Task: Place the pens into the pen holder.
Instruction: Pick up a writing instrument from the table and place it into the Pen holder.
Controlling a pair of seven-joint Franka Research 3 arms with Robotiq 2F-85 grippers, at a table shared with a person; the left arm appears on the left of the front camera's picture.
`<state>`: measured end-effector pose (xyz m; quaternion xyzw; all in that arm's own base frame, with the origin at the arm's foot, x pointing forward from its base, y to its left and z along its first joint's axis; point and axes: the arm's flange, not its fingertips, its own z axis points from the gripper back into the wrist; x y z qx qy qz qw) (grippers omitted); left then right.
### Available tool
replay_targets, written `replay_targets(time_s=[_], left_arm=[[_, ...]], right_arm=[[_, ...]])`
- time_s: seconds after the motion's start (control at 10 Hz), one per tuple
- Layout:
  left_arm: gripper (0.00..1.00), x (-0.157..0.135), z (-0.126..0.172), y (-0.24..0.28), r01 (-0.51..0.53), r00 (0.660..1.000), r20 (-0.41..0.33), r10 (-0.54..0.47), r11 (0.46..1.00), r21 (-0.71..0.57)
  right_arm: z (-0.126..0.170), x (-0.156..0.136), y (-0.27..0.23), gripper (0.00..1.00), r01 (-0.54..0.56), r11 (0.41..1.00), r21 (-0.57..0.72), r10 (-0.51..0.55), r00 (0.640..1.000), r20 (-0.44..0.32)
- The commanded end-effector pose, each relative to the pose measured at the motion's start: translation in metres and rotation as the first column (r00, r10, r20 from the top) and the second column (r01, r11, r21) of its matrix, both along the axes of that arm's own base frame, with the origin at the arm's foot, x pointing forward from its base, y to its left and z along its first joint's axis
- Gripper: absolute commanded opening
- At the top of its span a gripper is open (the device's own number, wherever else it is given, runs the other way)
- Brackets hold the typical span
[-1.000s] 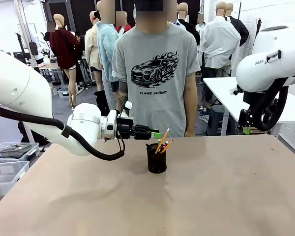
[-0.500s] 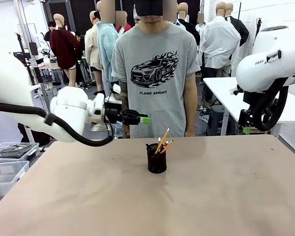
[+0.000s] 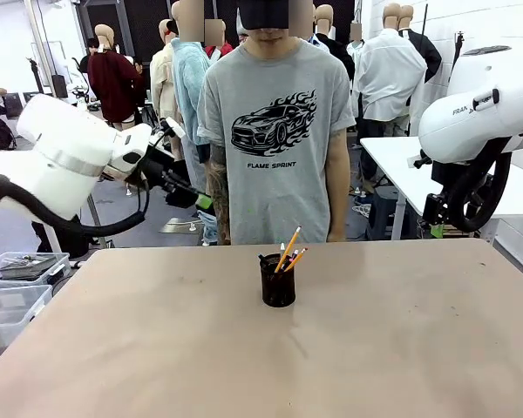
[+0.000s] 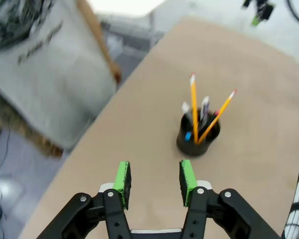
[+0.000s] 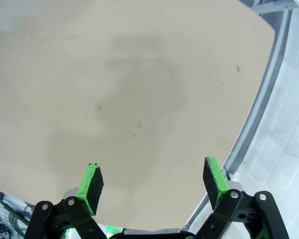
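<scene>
pen holder [image 3: 278, 285] stands mid desk [image 3: 401, 348], pens [image 3: 288, 251] upright inside. left hand [image 4: 155, 179] empty, fingers apart, high over far left desk edge. right hand [image 5: 153, 181] wide apart, empty, above bare desk. judgement: placing looks done; retreat clear, avoid knocking holder.

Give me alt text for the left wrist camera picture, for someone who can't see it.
A black mesh pen holder stands on a tan table with pens upright inside it. The left end effector hangs above the table, open and empty. A person's grey shirt is at upper left.
</scene>
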<state>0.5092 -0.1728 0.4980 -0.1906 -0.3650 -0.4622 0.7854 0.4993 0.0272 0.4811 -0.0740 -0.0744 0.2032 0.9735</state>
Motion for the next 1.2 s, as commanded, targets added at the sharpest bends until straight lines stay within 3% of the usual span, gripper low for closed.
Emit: replay_targets(time_s=[0.0, 0.1, 0.2, 0.3, 0.6, 0.8, 0.9, 1.1], left_arm=[[0.58, -0.012, 0.016, 0.005, -0.096, 0.979, -0.163, 0.121, 0.983, 0.157], [0.70, -0.017, 0.020, 0.010, -0.128, 0.972, -0.168, 0.164, 0.969, 0.210], [0.90, -0.022, 0.023, 0.015, -0.146, 0.962, -0.184, 0.200, 0.951, 0.272], [1.00, -0.029, 0.023, 0.021, -0.181, 0.935, -0.229, 0.272, 0.918, 0.352], [1.00, -0.049, 0.009, 0.037, -0.280, 0.853, -0.270, 0.447, 0.828, 0.486], [1.00, -0.057, -0.005, 0.047, -0.335, 0.795, -0.312, 0.521, 0.805, 0.489], [1.00, -0.046, 0.005, 0.041, -0.280, 0.853, -0.271, 0.446, 0.829, 0.484], [1.00, -0.046, 0.005, 0.041, -0.280, 0.853, -0.271, 0.446, 0.829, 0.484]], right_arm=[[-0.001, 0.000, 0.000, 1.00, 0.002, 1.000, -0.012, -0.002, 1.000, -0.001], [-0.001, 0.000, 0.000, 1.00, 0.002, 1.000, -0.012, -0.002, 1.000, -0.001], [-0.001, 0.000, 0.000, 1.00, 0.002, 1.000, -0.012, -0.002, 1.000, -0.001], [-0.001, 0.000, 0.000, 1.00, 0.002, 1.000, -0.012, -0.002, 1.000, -0.001], [-0.001, 0.000, 0.000, 1.00, 0.002, 1.000, -0.012, -0.002, 1.000, -0.001], [-0.001, 0.000, 0.000, 1.00, 0.002, 1.000, -0.012, -0.002, 1.000, -0.001], [-0.001, 0.000, 0.000, 1.00, 0.002, 1.000, -0.012, -0.002, 1.000, -0.001], [-0.001, 0.000, 0.000, 1.00, 0.002, 1.000, -0.012, -0.002, 1.000, -0.001]])
